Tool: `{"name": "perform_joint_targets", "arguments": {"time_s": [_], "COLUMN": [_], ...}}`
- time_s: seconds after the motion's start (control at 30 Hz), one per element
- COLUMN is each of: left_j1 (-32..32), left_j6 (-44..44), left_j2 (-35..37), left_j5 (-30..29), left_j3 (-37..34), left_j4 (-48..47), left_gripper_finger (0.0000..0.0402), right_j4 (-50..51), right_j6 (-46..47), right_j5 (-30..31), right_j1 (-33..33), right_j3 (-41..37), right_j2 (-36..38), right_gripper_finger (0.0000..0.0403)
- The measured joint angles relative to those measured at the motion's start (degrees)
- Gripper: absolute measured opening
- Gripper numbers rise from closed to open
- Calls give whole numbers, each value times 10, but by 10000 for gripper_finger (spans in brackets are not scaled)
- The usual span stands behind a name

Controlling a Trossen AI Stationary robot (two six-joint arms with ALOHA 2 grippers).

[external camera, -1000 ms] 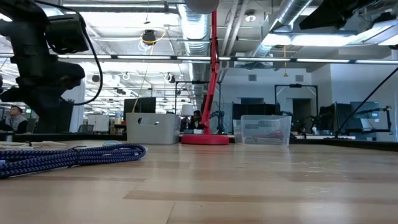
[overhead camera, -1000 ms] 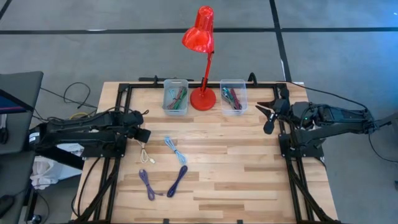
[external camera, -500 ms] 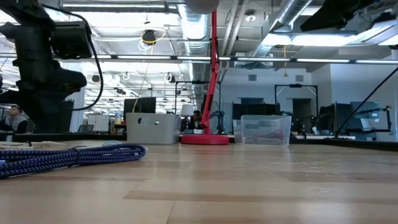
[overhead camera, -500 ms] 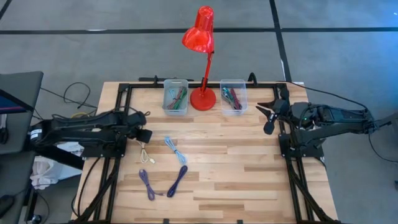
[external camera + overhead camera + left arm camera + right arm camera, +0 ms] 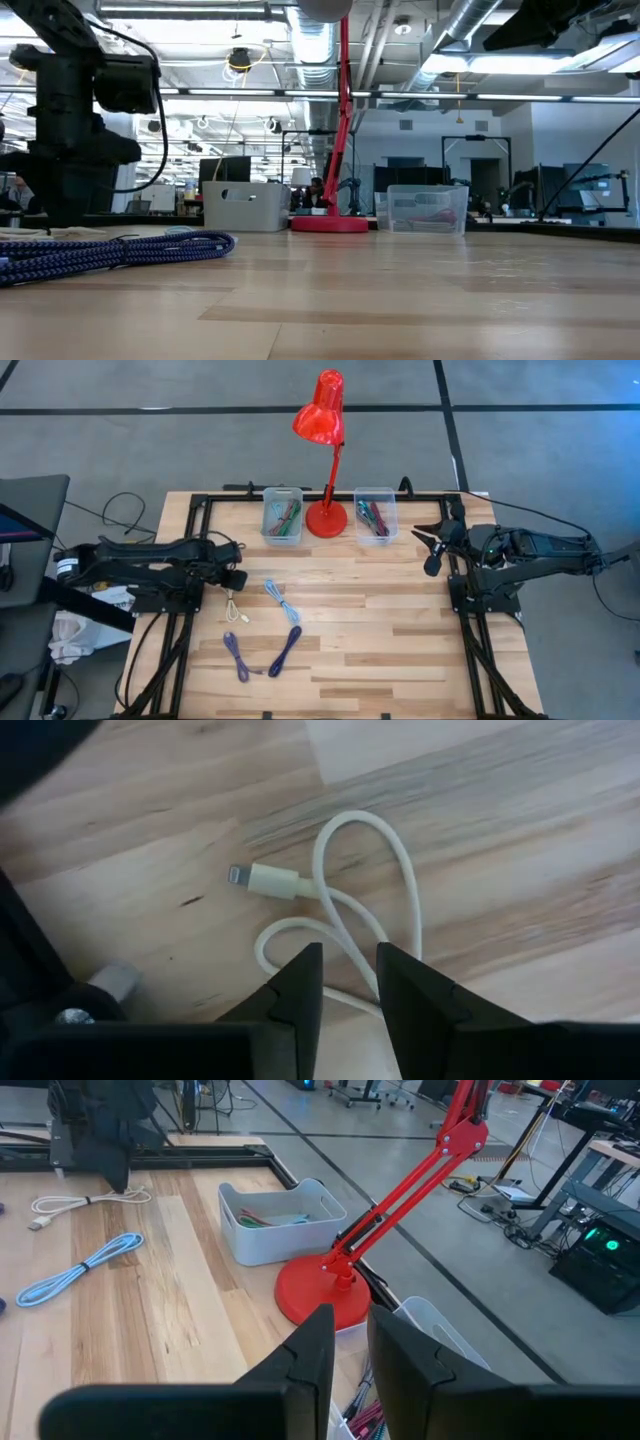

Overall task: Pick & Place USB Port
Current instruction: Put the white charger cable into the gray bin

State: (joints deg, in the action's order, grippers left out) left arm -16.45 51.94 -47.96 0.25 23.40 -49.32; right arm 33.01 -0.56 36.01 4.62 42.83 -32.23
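Note:
A white cable (image 5: 237, 605) with a flat plug (image 5: 262, 878) lies in loose loops on the wooden table, left of centre. My left gripper (image 5: 234, 577) hovers just beyond its far end, fingers open only a little (image 5: 350, 982), and touches nothing. The cable's loop (image 5: 385, 910) shows past the fingertips. My right gripper (image 5: 430, 548) waits at the table's right side, open a little and empty; its fingers show in its wrist view (image 5: 350, 1342).
A light blue cable (image 5: 282, 600) and two purple cables (image 5: 238, 657) (image 5: 286, 649) lie near the white one; the purple one shows in the low view (image 5: 130, 250). Two clear bins (image 5: 283, 515) (image 5: 375, 514) flank a red lamp (image 5: 326, 518) at the far edge.
My left gripper has moved a little down toward the table, closer to the white cable. The cables have not moved.

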Motion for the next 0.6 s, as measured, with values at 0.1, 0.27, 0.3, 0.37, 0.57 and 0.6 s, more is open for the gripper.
{"name": "perform_joint_targets", "arguments": {"time_s": [0.1,0.27,0.3,0.37,0.57,0.6], "left_j1": [0,0,0,0,0,0], "left_j6": [0,-2,-2,-2,-5,-6], "left_j2": [-16,-39,-43,-47,-49,-49], "left_j5": [-1,-2,-2,-2,-3,-3], "left_j3": [0,1,2,2,2,2], "left_j4": [16,35,36,37,36,35], "left_gripper_finger": [96,96,96,96,77,67], "right_j4": [0,0,0,0,0,0], "right_j6": [0,0,0,0,0,0], "right_j5": [0,0,0,0,0,0], "right_j1": [0,0,0,0,0,0], "right_j3": [0,0,0,0,0,0], "right_j2": [0,0,0,0,0,0], "right_gripper_finger": [58,58,58,58,58,58]}}
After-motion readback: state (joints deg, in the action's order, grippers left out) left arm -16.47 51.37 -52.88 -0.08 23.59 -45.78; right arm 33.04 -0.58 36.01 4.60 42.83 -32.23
